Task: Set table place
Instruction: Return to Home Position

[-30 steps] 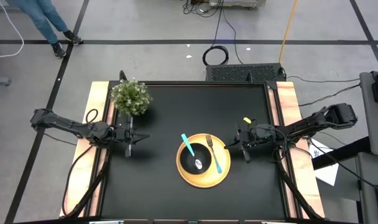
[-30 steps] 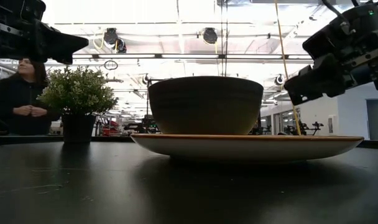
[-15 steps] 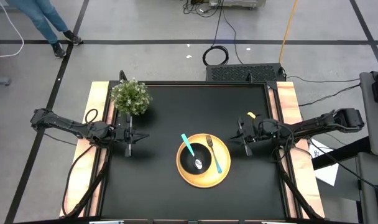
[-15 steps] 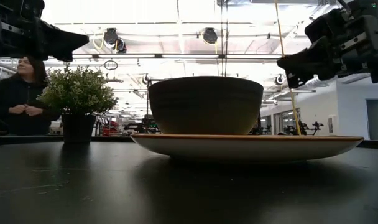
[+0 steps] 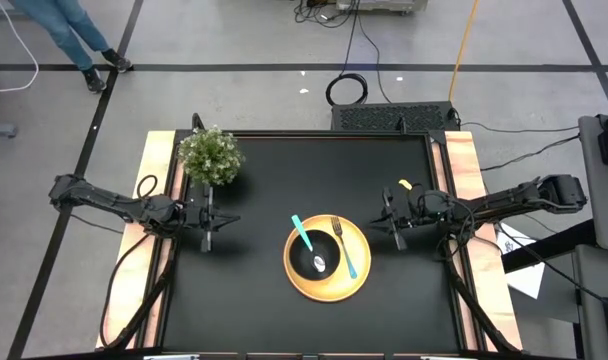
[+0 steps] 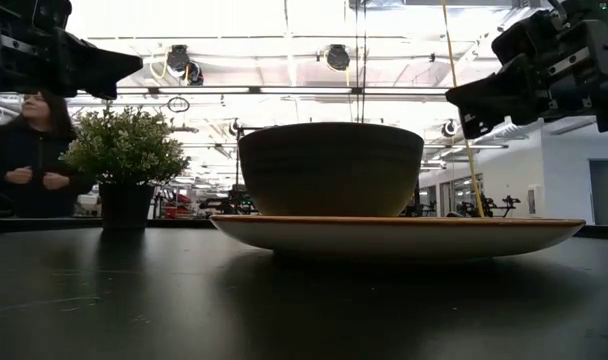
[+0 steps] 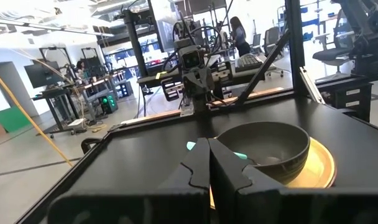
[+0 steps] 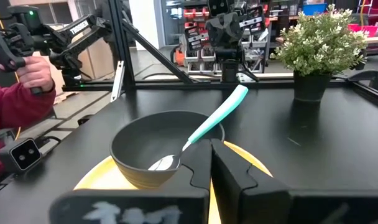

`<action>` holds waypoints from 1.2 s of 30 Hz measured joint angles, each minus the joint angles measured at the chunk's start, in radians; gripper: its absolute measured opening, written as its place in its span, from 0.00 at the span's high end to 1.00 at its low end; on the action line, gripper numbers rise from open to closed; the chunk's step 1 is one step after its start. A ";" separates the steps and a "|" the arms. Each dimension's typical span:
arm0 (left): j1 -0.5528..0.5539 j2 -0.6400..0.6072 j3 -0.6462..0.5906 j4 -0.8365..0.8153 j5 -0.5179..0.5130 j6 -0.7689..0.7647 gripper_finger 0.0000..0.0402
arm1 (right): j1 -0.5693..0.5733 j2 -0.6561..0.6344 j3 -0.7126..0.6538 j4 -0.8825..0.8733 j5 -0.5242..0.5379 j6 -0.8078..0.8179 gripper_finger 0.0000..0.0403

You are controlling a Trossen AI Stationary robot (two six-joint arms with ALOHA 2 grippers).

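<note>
Right hand [image 5: 395, 236] drawn back from plate [image 5: 319, 290], fingers together, left hand [image 5: 206, 240] unmoved, also closed

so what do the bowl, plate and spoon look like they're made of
Small black bowl: matte with a dull sheen, likely ceramic or melamine. Round yellow plate: smooth, evenly coloured, plastic or glazed ceramic. Teal-handled spoon: shiny metal head, handle probably plastic.
</note>
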 joint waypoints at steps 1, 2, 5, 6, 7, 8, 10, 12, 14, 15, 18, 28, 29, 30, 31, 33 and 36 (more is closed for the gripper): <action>0.000 0.000 0.000 0.000 0.000 0.000 1.00 | 0.000 0.000 0.000 0.000 0.000 -0.001 1.00; 0.000 0.000 0.000 0.000 0.000 0.000 1.00 | 0.000 0.000 0.000 0.002 0.000 -0.001 1.00; 0.000 0.000 0.000 0.000 0.001 0.000 1.00 | 0.000 0.000 0.000 0.008 0.000 -0.002 1.00; 0.000 0.000 0.000 0.000 0.001 0.000 1.00 | 0.000 0.000 0.000 0.008 0.000 -0.002 1.00; 0.000 0.000 0.000 0.000 0.001 0.000 1.00 | 0.000 0.000 0.000 0.008 0.000 -0.006 1.00; 0.000 0.000 0.000 0.000 0.001 0.001 1.00 | 0.000 0.000 0.000 0.008 0.000 -0.013 1.00; 0.000 0.000 0.000 0.000 0.001 0.001 1.00 | 0.000 0.000 0.000 0.008 0.000 -0.028 1.00; 0.000 0.000 0.000 0.000 0.001 0.001 1.00 | 0.000 0.000 0.000 0.016 0.000 -0.035 1.00; 0.000 0.000 0.000 0.000 0.001 0.001 1.00 | 0.000 0.000 0.001 0.023 0.000 -0.036 1.00; 0.000 0.000 0.000 0.000 0.001 0.001 0.99 | 0.000 0.000 0.001 0.024 0.000 -0.036 1.00; 0.000 0.000 0.000 0.000 0.000 0.001 0.99 | 0.000 0.000 0.001 0.038 0.000 -0.034 1.00; 0.000 0.000 0.000 0.006 -0.015 0.012 1.00 | 0.000 0.000 0.001 0.152 0.001 -0.071 1.00; 0.000 0.000 0.000 0.006 -0.015 0.014 1.00 | 0.000 0.000 0.001 0.171 0.001 -0.071 1.00; 0.000 0.000 0.000 0.005 -0.015 0.015 1.00 | 0.000 0.000 0.001 0.186 0.001 -0.071 1.00; 0.000 0.000 0.000 0.005 -0.015 0.016 1.00 | 0.000 -0.002 0.001 0.196 0.001 -0.071 1.00; 0.000 0.000 0.000 0.005 -0.015 0.011 1.00 | -0.001 -0.021 -0.012 0.214 0.028 -0.087 1.00; 0.000 0.000 0.000 -0.004 -0.014 0.011 1.00 | -0.003 -0.070 -0.047 0.205 0.106 -0.101 1.00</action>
